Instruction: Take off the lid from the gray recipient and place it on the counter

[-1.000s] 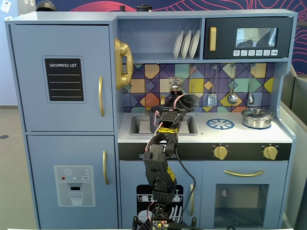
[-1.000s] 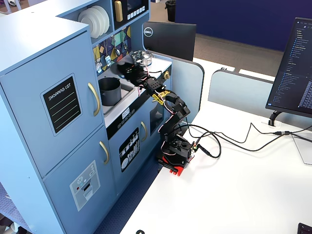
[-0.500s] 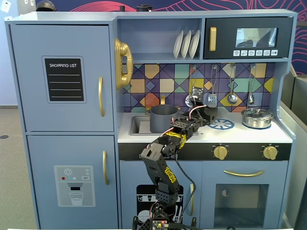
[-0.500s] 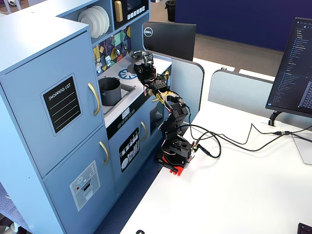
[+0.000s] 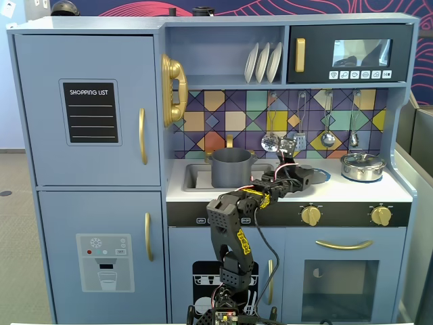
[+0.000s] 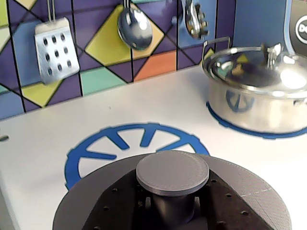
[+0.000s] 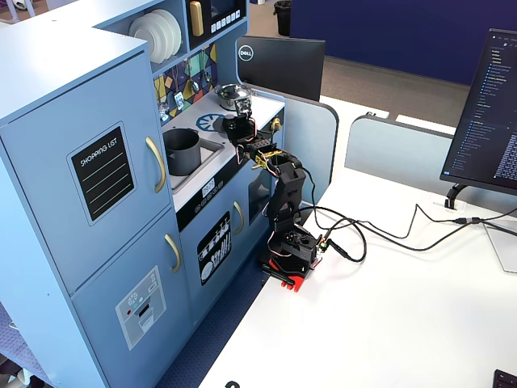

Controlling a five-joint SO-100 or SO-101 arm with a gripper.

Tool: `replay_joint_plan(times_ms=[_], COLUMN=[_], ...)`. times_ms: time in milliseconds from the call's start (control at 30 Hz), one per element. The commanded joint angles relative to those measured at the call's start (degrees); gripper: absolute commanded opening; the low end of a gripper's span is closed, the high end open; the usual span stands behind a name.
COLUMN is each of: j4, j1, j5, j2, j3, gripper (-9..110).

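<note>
Now the lid (image 6: 172,173) sits in the gripper (image 5: 302,177) — over counter (image 6: 57,129).

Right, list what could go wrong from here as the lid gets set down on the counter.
1. The lid, held by its knob in the gripper, hangs over the blue burner print near the counter front edge; released too far forward, it could slide off.
2. The silver pot stands close on the right of the wrist view; a swing that way might knock it.
3. A tilted release could set the lid rolling toward the gray recipient in the sink.
</note>
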Motion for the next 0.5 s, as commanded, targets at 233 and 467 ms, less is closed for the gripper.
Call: replay_joint_plan(times_ms=[233,467], j4=[-3.87,-5.10], j1=[-0.70,-0.62], j5=[-0.79,-1.32], j2=[-4.22,-4.57], j3=[-0.35,1.23], gripper=[0,6])
